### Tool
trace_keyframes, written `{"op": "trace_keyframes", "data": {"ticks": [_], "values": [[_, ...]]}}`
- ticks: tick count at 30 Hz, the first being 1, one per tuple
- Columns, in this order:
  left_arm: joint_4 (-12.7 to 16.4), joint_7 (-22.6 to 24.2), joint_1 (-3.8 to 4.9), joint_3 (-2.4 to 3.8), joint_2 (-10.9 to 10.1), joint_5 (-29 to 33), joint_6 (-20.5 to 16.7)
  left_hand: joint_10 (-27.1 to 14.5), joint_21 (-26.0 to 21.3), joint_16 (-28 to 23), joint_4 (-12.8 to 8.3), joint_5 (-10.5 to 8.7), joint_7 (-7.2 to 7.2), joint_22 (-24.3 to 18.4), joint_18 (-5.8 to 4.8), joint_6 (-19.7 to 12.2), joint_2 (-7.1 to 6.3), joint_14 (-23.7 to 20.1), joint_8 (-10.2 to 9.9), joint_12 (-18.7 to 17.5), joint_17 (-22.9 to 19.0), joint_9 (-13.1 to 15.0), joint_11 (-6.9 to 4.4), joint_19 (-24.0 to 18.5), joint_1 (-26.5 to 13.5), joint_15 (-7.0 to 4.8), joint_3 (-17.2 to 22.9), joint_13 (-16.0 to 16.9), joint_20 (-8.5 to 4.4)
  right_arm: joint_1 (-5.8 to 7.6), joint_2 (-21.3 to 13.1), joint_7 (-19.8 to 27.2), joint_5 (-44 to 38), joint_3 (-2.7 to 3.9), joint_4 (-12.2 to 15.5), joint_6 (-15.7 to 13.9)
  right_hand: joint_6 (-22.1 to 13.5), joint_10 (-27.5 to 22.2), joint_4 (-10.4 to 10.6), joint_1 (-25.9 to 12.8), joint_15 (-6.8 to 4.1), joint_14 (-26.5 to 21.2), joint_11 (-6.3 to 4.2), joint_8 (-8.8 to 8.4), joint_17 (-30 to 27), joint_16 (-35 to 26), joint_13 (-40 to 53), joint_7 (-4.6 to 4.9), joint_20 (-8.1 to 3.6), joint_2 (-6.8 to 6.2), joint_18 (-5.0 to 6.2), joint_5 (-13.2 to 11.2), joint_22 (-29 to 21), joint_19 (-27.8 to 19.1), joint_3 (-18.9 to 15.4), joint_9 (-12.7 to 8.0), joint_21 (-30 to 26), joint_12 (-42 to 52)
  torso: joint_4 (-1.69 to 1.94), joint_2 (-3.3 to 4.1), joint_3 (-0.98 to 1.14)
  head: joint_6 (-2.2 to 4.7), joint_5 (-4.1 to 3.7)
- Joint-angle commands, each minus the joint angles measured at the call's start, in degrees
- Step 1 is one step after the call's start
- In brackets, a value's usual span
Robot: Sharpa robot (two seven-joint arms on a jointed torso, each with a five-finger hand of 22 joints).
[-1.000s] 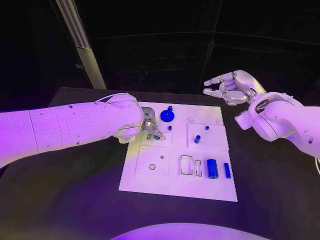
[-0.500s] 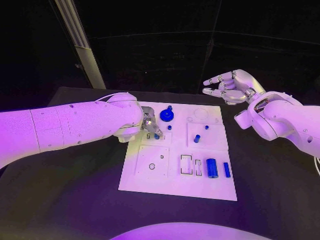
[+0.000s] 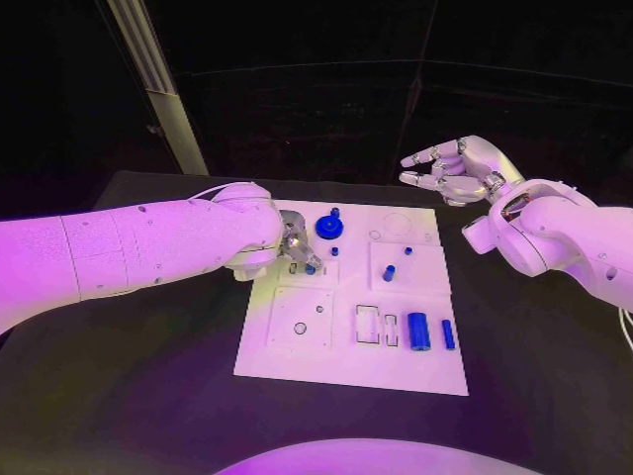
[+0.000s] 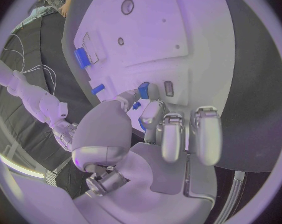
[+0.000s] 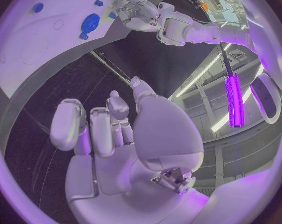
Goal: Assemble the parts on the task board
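Little differs from the earlier frames: the left hand (image 3: pixel 297 247) stays low over the board's (image 3: pixel 352 371) far left part, and the right hand (image 3: pixel 452 170) has not moved, still raised beyond the board's far right corner. The parts lie as they did.

The left hand pinches a small blue part (image 4: pixel 143 90) between its fingertips, raised above the board by a small slot (image 4: pixel 168 88). The right hand holds nothing, its fingers curled loosely and apart, well clear of the counter (image 3: pixel 145 396).

No writing or label can be read on the board or the parts.

The board sits in the middle of the counter, its long sides running from the near edge to the far one. On it: a blue gear (image 3: pixel 329 230) near the far edge, two small blue pegs (image 3: pixel 407 251) to the right of the left hand, and a blue cylinder (image 3: pixel 418 332) with a thin blue bar (image 3: pixel 448 334) toward the near right corner, beside two rectangular recesses (image 3: pixel 368 325). Wide bare counter lies to the left, right and near side of the board; the left arm crosses the counter's left part.
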Motion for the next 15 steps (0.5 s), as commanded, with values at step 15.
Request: {"op": "trace_keyframes", "data": {"ticks": [15], "values": [[1.24,0.66,0.14,0.15,-1.72,-0.15,-1.64,0.48,0.25,0.18,7.5,-18.35,-0.05,7.62,-0.99,1.16,1.39,5.85,-0.67,0.2,15.09,-0.21,0.07,3.41,0.34,-0.33,-13.23,0.65,-0.26,0.1,0.14,0.88,0.58,0.03,-0.42,0.58,-0.03,-0.54,0.26,-0.27,0.09,2.57,0.03,0.22,-0.03,-0.4,-0.31,-0.24,0.03,0.63,0.54,0.13,-0.53,-0.6,-0.37,0.03,-0.49,-0.58,0.12,-0.08,-0.09,0.08,-0.09]]}}
